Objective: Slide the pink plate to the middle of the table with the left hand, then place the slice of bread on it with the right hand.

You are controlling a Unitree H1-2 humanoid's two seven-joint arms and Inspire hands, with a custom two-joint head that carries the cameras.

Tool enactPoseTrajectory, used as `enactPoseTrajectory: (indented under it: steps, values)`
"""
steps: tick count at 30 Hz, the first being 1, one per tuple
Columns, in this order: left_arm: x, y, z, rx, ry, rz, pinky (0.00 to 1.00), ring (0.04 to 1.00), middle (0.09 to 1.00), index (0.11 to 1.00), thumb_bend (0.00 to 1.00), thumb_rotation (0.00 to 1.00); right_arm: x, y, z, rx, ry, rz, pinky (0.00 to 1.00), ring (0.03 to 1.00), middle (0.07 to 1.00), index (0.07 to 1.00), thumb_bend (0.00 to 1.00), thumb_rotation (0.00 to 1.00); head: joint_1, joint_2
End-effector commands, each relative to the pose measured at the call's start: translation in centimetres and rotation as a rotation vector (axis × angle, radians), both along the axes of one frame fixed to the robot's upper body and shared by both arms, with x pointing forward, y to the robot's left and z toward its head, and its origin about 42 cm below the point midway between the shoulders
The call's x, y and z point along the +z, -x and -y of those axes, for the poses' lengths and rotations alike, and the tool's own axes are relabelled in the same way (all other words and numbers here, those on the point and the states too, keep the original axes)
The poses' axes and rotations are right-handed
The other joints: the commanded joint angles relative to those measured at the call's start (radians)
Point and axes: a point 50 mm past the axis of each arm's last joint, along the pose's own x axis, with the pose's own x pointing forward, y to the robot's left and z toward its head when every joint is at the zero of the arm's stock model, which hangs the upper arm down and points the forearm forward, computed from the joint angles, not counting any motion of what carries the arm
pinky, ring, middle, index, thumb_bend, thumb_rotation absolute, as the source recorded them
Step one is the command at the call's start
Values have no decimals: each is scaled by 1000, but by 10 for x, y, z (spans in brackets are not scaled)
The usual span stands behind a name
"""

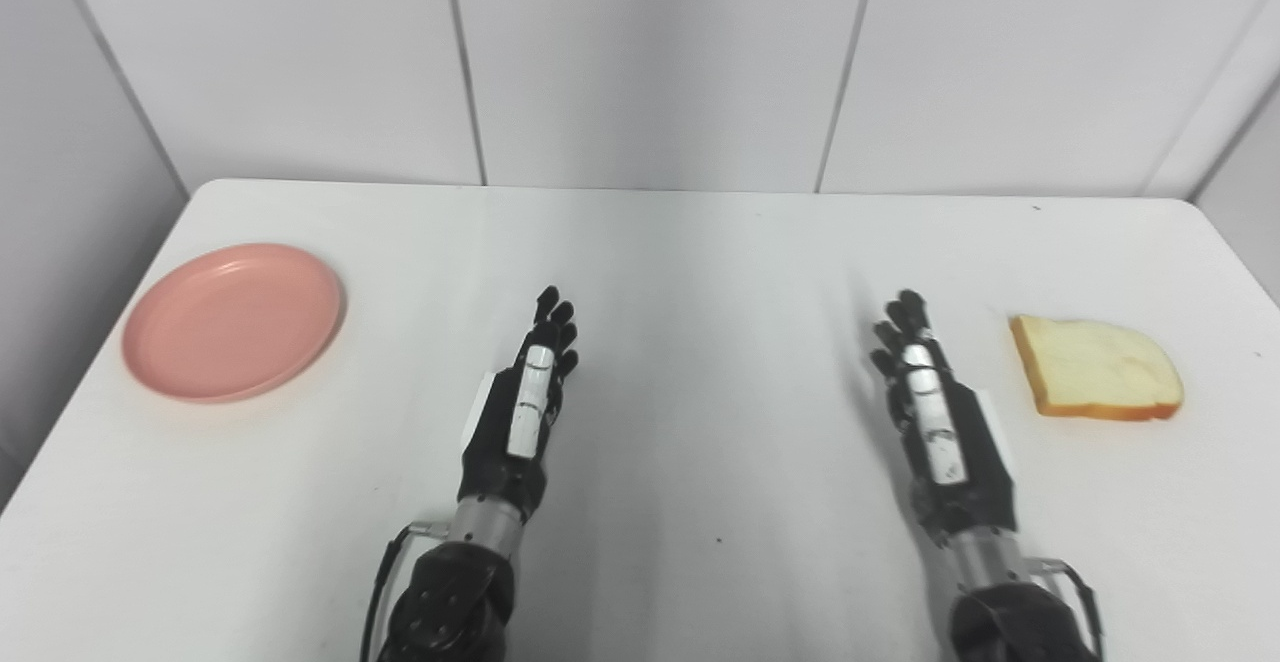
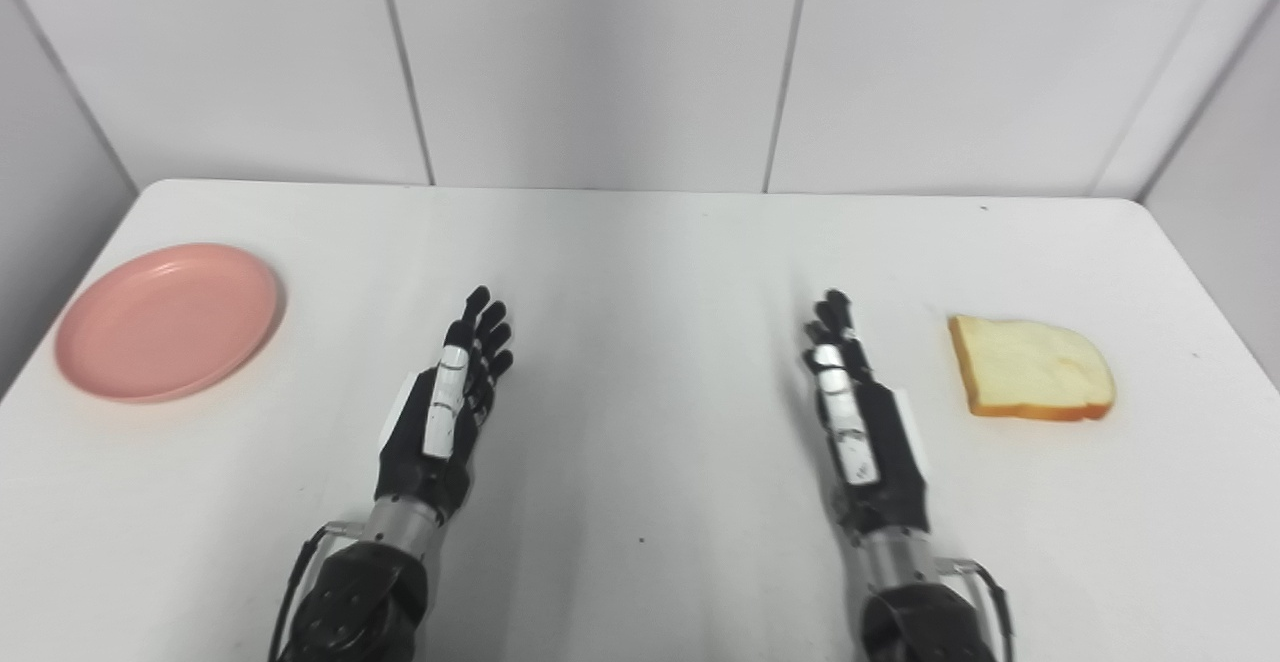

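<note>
White tabletop [image 1: 680,272] under two black hands, white wall panels [image 1: 650,52] behind. Pink plate [image 1: 233,321] at the far left, close to the left edge, lying flat and bare — well apart from either hand and far from the middle. Slice of bread [image 1: 1097,369] at the far right, lying flat, pale crumb up, golden crust along its near and left edges, rounded end pointing right. Left hand [image 1: 525,397] over the tabletop left of centre, turned thumb-side up, fingers stretched forward and slightly fanned, holding nothing; well to the right of the plate, with bare white surface between. Right hand [image 1: 930,407] right of centre in the same pose — edge-on, fingers straight and extended away from the body, gripping nothing; near the bread on its left side but not touching, a clear strip of tabletop between. Both forearms entering from the bottom edge, wrists showing metal cuffs, a black cable looping beside the left wrist. Hands roughly level with each other, palms facing inward across the open centre. Contact with the surface beneath either hand impossible to tell, only soft grey shadows alongside. A few tiny dark specks scattered on the tabletop, one near the bottom centre.
</note>
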Motion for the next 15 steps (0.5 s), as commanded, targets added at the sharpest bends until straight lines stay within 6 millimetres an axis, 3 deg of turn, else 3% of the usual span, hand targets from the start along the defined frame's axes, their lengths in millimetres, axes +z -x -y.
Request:
enactPoseTrajectory:
  steps: [1,15]
  values:
    - [25,-13,5,20,48,91,1000,1000,1000,1000,731,1000,13,-2,4,9,-1,94,1000,999,1000,998,705,877,20,-9]
    - [54,-38,-19,126,112,148,1000,1000,1000,1000,751,1000,20,2,18,21,20,69,1000,1000,1000,1000,653,906,142,-58]
